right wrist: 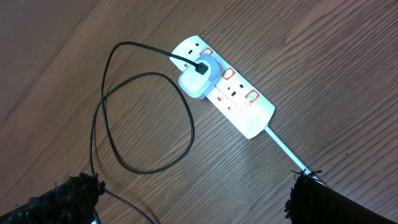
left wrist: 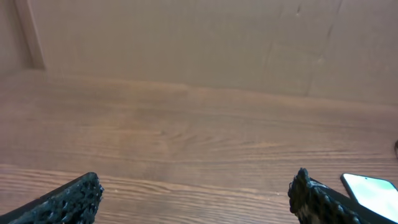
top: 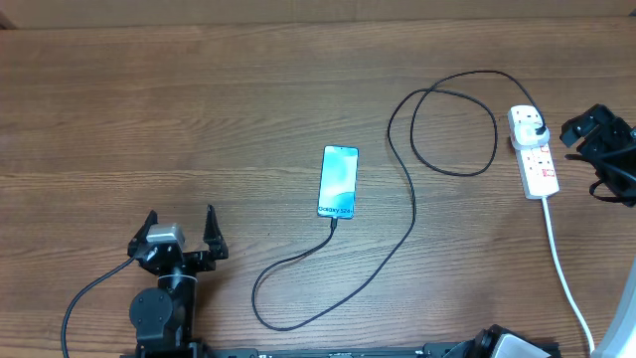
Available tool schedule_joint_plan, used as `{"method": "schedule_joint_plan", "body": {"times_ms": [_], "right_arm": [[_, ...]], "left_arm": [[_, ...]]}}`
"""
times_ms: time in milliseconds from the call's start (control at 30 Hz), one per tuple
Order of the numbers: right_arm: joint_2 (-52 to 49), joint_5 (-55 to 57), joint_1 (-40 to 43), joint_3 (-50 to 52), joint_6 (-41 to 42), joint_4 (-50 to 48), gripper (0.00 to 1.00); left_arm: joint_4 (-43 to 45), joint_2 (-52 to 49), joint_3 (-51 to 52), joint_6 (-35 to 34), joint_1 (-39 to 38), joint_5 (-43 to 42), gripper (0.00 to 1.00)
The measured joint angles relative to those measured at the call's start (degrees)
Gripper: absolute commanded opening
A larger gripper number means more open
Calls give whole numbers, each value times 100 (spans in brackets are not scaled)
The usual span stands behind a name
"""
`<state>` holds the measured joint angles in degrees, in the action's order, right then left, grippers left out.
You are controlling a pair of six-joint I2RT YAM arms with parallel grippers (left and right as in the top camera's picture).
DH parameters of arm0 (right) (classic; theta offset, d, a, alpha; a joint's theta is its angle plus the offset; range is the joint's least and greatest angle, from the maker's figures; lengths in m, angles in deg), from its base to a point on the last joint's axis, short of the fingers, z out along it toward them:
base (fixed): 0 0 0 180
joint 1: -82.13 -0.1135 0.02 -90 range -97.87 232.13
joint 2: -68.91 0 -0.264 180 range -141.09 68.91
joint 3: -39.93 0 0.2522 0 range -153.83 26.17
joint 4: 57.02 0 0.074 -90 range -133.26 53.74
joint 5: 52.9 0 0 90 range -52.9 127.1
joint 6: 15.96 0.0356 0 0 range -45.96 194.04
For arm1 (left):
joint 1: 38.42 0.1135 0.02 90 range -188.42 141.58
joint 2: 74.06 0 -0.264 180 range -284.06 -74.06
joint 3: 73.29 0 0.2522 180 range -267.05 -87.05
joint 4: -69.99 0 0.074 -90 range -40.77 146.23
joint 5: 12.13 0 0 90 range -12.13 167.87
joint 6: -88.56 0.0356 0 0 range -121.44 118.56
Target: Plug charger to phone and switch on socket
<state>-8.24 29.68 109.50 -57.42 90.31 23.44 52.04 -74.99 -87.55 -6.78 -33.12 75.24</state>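
Note:
The phone [top: 338, 182] lies flat mid-table with its light-blue screen lit; its corner also shows in the left wrist view [left wrist: 373, 190]. The charger's thin black cable [top: 409, 204] runs from the phone's near end, loops across the table and ends at a plug [top: 536, 126] seated in the white socket strip [top: 540, 167]. The right wrist view shows that plug [right wrist: 199, 76] and the strip's red-marked switches [right wrist: 236, 93]. My left gripper [top: 181, 221] is open and empty, left of the phone. My right gripper [right wrist: 193, 199] is open and empty, above the table beside the strip.
The strip's thick white cord [top: 564, 273] runs toward the front right edge. A loop of black cable [right wrist: 143, 118] lies on the wood by the strip. A cardboard wall [left wrist: 186, 37] stands behind the table.

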Motion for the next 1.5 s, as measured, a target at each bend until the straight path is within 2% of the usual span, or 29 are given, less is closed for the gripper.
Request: {"method": "schedule_joint_plan", "body": {"times_ms": [1500], "right_arm": [[0,0,0,2,2,-4,100]], "left_arm": [[0,7,0,133,85,-42,99]]}}
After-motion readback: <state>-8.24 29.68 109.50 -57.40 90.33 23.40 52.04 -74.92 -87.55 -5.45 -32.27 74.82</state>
